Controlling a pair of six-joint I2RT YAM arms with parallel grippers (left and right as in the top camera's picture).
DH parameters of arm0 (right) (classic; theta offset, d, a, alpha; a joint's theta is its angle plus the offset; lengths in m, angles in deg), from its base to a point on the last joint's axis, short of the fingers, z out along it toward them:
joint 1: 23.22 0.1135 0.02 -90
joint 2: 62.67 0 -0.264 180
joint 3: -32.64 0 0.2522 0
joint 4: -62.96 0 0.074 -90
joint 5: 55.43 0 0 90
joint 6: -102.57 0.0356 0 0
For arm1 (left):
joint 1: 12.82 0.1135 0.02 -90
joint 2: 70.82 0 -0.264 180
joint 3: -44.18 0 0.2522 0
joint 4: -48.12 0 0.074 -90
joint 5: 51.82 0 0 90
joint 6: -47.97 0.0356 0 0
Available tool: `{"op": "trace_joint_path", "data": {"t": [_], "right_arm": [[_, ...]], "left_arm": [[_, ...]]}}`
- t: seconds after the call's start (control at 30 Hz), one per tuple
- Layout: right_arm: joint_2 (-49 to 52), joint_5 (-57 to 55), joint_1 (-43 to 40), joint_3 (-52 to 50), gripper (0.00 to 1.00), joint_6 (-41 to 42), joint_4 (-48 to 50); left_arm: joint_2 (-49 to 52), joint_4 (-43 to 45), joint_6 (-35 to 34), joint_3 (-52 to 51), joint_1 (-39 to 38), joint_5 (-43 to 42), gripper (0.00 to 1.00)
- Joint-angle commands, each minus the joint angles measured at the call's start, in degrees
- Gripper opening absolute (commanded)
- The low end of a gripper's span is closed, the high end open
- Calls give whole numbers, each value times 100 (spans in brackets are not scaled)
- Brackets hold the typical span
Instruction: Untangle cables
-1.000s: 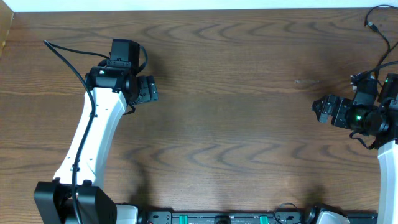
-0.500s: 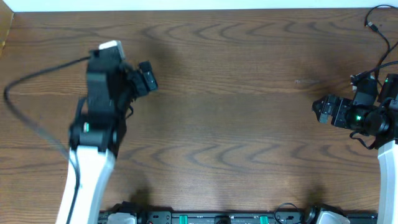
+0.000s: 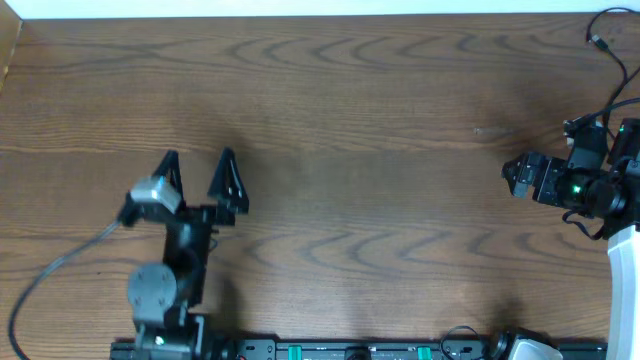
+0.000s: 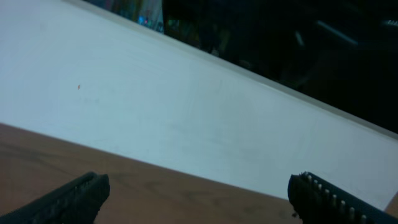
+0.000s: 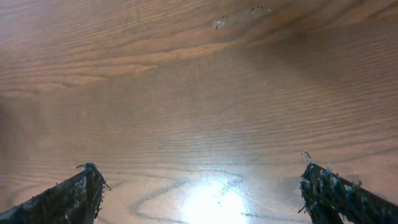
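We find the left gripper [image 3: 199, 153] over the table [image 3: 380, 120], in its near-left part, with its fingers pointing toward the table's far edge. Its jaws are spread wide and nothing is between them. The left wrist view confirms this: the two dark fingertips sit far apart on either side of the gripper [image 4: 199, 180], with only the table's wood and a white wall [image 4: 186, 112] showing in the gap.

The right gripper [image 3: 512, 176] sits at the table's right side, about midway between the near and far edges, pointing toward the table's middle. Its jaws are likewise fully parted and hold nothing. In the right wrist view, bare wood grain [image 5: 199, 74] fills the space between its fingertips [image 5: 199, 167] (a bright glare patch falls on the wood there).

As for the cables, one thin cord [image 3: 612, 22] lies at the table's far-right corner. It is black and looped, with a small plug end. It is well apart from the left gripper and beyond the right one, touching neither. We cannot tell whether it is tangled.
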Motion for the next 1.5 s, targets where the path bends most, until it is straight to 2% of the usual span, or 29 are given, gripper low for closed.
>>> {"op": "trace_joint_path", "data": {"t": [0.0, 0.2, 0.47, 0.7, 0.9, 1.47], "right_arm": [[17, 31, 46, 13, 99, -61, -7], [17, 31, 46, 13, 99, -63, -7], [17, 31, 46, 13, 99, -63, -7], [17, 31, 46, 13, 99, -63, -9], [17, 31, 46, 13, 99, -63, -9], [17, 33, 46, 13, 99, -63, -7]], "left_arm": [[-837, 529, -31, -970, 24, 173, 97], [-1650, 848, -116, -1853, 24, 492, 97], [-2203, -640, -114, -1873, 221, 638, 97], [-2428, -2367, -116, -1873, 293, 1095, 97], [-2428, -2417, 426, -1873, 293, 1034, 97], [-2411, -2411, 428, -1873, 293, 999, 97]]}}
